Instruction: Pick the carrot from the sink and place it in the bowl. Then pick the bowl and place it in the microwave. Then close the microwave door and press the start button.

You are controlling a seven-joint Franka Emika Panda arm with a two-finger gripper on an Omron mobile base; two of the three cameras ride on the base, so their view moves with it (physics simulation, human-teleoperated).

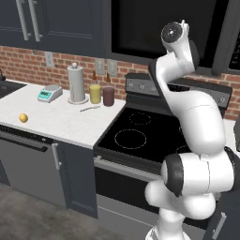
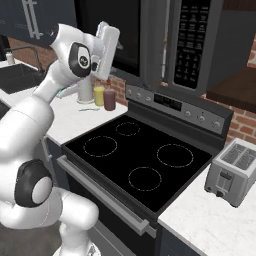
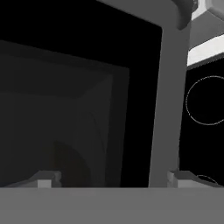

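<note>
Up high, gripper [image 3: 113,178] spread wide before microwave door [image 3: 168,100] edge.

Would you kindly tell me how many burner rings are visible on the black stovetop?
4: back-left ring, front-left ring, back-right ring, front-right ring; none seems hidden.

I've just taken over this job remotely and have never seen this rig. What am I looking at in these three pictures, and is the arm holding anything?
A white robot arm stands before a black stove. Two pictures come from cameras behind its left and right shoulders; the third looks along the gripper, whose jaws are open and hold nothing. It faces the microwave above the stove, with the microwave door shut. The counter carries a paper towel roll, a scale, two jars and a small yellow fruit. A toaster sits to the right.
</note>
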